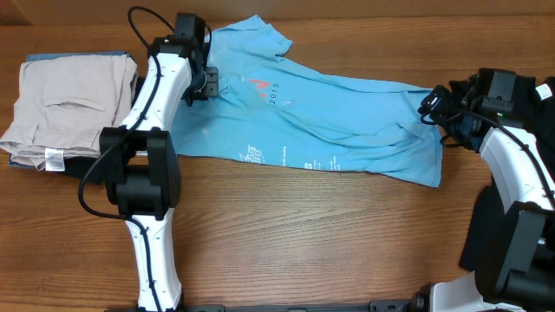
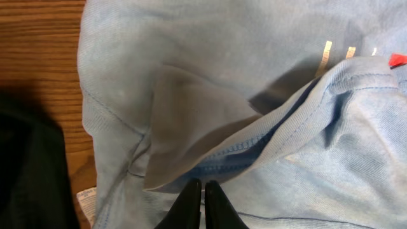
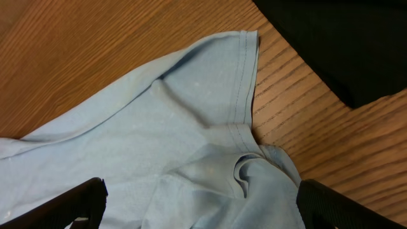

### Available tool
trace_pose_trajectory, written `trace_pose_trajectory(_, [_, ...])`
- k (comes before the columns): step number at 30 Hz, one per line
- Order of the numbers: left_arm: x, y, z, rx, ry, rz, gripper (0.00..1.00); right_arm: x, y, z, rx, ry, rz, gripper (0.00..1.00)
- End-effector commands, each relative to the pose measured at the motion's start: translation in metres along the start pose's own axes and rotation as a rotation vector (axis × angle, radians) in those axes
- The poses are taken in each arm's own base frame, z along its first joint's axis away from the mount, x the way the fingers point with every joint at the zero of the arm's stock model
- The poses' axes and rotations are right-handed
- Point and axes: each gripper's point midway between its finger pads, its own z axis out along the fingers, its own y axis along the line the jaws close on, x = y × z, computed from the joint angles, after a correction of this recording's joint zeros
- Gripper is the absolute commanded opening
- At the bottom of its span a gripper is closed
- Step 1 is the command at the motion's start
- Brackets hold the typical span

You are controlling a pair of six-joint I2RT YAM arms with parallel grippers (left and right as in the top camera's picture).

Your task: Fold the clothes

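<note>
Two grippers mine, my left gripper (image 2: 202,202) jaws pinched shut on a raised T-shirt (image 1: 347,130) fold, right gripper (image 3: 200,203) jaws wide over its bunched edge, shirt spread across upper centre of table (image 1: 303,243), beige trousers (image 1: 61,100) folded upper left

Light blue T-shirt (image 1: 338,121) spread on table (image 1: 347,243); left end effector (image 1: 206,84) over its left end; right end effector (image 1: 434,106) at its right edge

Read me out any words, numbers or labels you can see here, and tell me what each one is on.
"2015", beside a red mark, on the light blue T-shirt.
White print near the T-shirt's hem: too small to read.
White label on the beige trousers: too small to read.
</note>
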Motion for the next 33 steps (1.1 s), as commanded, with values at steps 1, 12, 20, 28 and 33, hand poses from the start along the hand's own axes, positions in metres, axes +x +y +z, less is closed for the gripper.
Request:
trace_pose_trajectory(1, [0.006, -0.011, 0.005, 0.103, 0.03, -0.038, 0.06, -0.012, 0.005, -0.009, -0.007, -0.039, -0.006, 1.0])
trace_pose_trajectory(12, [0.0, 0.005, 0.031, 0.021, -0.045, -0.051, 0.05, -0.012, 0.005, -0.009, -0.007, -0.038, -0.006, 1.0])
trace_pose_trajectory(20, [-0.095, 0.002, -0.113, 0.109, -0.321, -0.255, 0.05, -0.012, 0.005, -0.009, -0.007, -0.039, -0.006, 1.0])
trace_pose_trajectory(28, [-0.039, 0.01, -0.148, 0.117, -0.102, -0.332, 0.16, 0.048, -0.003, 0.002, -0.001, 0.203, -0.057, 0.54])
trace_pose_trajectory(33, [-0.026, 0.012, -0.135, 0.094, -0.041, -0.332, 0.27, 0.037, -0.017, 0.027, 0.057, 0.126, -0.069, 0.44])
